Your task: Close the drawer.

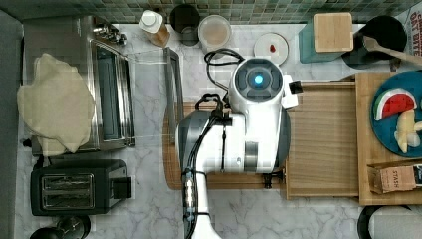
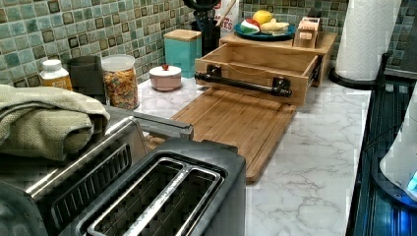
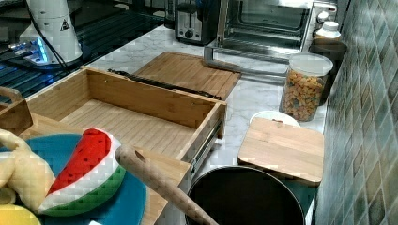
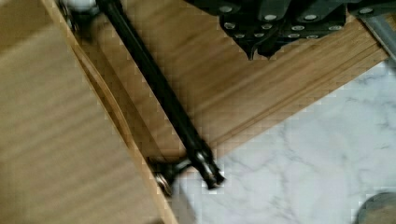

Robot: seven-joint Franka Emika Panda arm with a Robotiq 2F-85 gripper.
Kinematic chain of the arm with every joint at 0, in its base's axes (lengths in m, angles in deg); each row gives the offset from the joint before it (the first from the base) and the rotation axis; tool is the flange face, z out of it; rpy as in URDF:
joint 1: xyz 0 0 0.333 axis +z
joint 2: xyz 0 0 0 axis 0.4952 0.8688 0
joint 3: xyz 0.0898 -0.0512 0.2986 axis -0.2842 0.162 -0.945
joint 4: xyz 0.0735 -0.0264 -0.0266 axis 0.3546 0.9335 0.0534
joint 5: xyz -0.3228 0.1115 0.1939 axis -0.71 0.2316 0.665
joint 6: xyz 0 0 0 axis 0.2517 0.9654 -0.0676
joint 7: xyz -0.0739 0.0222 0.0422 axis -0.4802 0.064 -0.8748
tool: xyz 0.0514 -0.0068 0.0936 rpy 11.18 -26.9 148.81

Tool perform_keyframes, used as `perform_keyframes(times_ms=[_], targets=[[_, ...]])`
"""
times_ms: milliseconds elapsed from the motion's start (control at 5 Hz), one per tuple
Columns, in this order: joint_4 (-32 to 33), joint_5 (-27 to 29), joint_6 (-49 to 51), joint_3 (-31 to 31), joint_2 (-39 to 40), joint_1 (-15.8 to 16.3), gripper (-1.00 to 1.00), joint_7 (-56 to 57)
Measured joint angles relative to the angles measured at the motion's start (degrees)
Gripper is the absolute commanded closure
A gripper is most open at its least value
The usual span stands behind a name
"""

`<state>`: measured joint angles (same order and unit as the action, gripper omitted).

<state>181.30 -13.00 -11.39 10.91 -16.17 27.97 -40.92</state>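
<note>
One drawer [image 3: 136, 117], pulled out, bare inside, with one black bar handle [image 4: 159, 88]. One gripper [image 4: 261, 49] above the cutting board [image 2: 236, 123]; fingers nearly closed.

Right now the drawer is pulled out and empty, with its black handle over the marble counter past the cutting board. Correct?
Not quite. The drawer is pulled out and empty, but its black handle sits over the cutting board, not past it; just one end of the bar reaches over the marble counter. The left view and wrist view show this.
</note>
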Motion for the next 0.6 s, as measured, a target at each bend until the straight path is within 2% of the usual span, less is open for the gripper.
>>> perform_keyframes(times_ms=[200, 400, 600], targets=[[6.77, 0.11, -7.64, 0.22, -3.04, 0.53, 1.0, 11.32], [14.16, 0.11, -13.57, 1.17, -7.02, 1.84, 1.0, 18.41], [18.41, 0.06, -16.73, 1.46, -8.28, 2.2, 1.0, 21.71]])
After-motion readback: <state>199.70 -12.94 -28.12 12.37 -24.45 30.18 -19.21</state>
